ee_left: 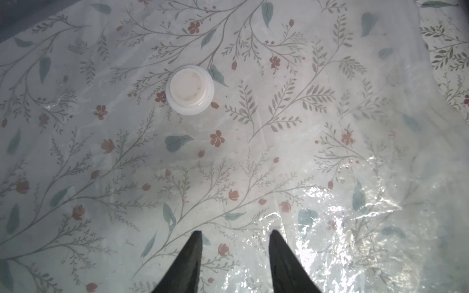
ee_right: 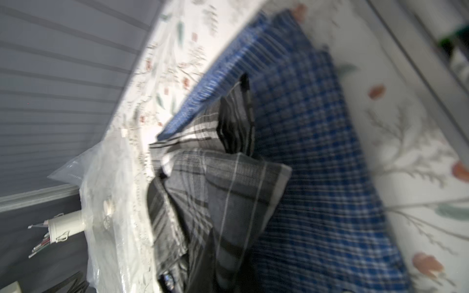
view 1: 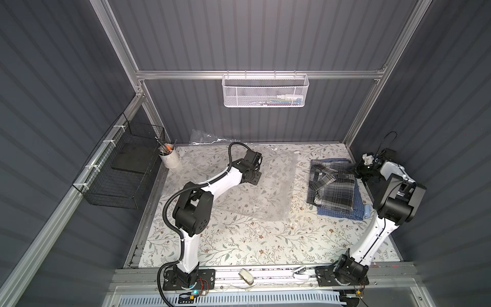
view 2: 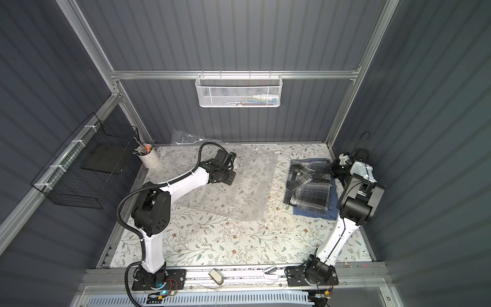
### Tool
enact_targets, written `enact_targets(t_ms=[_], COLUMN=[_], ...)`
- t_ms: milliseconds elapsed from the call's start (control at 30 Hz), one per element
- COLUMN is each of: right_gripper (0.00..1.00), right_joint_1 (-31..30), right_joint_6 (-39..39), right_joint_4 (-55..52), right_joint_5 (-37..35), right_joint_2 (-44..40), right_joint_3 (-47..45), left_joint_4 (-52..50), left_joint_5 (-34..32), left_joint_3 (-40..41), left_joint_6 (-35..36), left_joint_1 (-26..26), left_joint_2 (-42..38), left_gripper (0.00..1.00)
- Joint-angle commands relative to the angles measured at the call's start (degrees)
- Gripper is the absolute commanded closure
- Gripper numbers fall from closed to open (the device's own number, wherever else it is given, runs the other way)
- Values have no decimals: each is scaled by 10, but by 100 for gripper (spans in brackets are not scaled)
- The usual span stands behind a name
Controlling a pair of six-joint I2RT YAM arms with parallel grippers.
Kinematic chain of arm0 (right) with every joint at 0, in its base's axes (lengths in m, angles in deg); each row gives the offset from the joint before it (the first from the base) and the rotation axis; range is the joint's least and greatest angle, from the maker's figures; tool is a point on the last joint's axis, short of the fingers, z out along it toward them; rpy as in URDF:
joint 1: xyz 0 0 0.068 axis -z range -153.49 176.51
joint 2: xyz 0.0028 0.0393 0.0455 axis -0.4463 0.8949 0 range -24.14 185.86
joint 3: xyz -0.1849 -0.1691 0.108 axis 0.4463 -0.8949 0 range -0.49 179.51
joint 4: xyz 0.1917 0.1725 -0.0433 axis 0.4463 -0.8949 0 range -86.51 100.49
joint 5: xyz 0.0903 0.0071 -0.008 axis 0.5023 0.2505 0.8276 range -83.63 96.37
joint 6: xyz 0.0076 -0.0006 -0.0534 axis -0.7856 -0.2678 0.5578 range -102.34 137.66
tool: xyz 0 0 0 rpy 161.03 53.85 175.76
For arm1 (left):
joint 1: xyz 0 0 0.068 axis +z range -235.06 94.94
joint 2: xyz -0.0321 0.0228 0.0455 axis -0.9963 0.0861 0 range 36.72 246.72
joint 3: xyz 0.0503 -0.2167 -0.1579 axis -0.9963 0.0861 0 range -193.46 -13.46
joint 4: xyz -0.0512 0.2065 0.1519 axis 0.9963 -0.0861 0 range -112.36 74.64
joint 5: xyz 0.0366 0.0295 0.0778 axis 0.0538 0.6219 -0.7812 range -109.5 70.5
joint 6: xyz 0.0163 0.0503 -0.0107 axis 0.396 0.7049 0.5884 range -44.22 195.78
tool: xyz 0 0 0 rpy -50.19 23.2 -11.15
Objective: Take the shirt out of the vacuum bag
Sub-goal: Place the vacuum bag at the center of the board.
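The left fingers (ee_left: 193, 253) are partly open. There is a clear gap between them and nothing in it. They point down at the vacuum bag (ee_left: 253, 152), not far from its round white valve cap (ee_left: 189, 90). I cannot tell if the tips touch the plastic. My guess is that this arm is there to stop the slippery bag from sliding.

The right fingers (view 1: 358, 172) are closed tight. They sit at the far right edge of the grey checked shirt (view 1: 334, 190). The right wrist view does not show them and is blurry, so I cannot tell if they pinch any cloth.

The grey checked shirt is out of the bag. It lies folded on top of a blue checked shirt (view 1: 345, 214) on the right side of the tabletop (view 1: 239, 247). It is near the bag's right edge, with a strip of tabletop between them. In both top views the bag looks flat and empty, and the flower print shows through it. So the main job looks done, or very nearly.

The shirt's long side runs from the back wall toward the front, tilted a little. Its collar is at the back end, on the side nearer the bag. The shirt lies flat, not bunched up.
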Motion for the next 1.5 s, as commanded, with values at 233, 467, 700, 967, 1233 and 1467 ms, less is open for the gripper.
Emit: enact_targets(t_ms=[233,467,700,967,1233,1467], right_gripper=[95,29,18,21,31,38], right_joint_1=[-18,-18,-51,-126,-127,-159], right_joint_6=[29,21,31,30,31,72], right_joint_4=[-48,-93,-88,-60,-59,-109], right_joint_5=[2,-98,-234,-335,-287,-385], right_joint_2=[90,112,-2,-102,-34,30], right_joint_3=[137,152,81,-19,-37,6], left_joint_4=[-11,-9,5,22,36,53], left_joint_5=[-8,-6,0,-3,3,7], left_joint_3=[9,13,26,55,79,118], left_joint_6=[-7,-6,-7,-6,-6,-12], left_joint_1=[7,13,17,24,33,40], left_joint_2=[9,9,4,-22,-42,-53], left_gripper=[55,54,53,52,52,52])
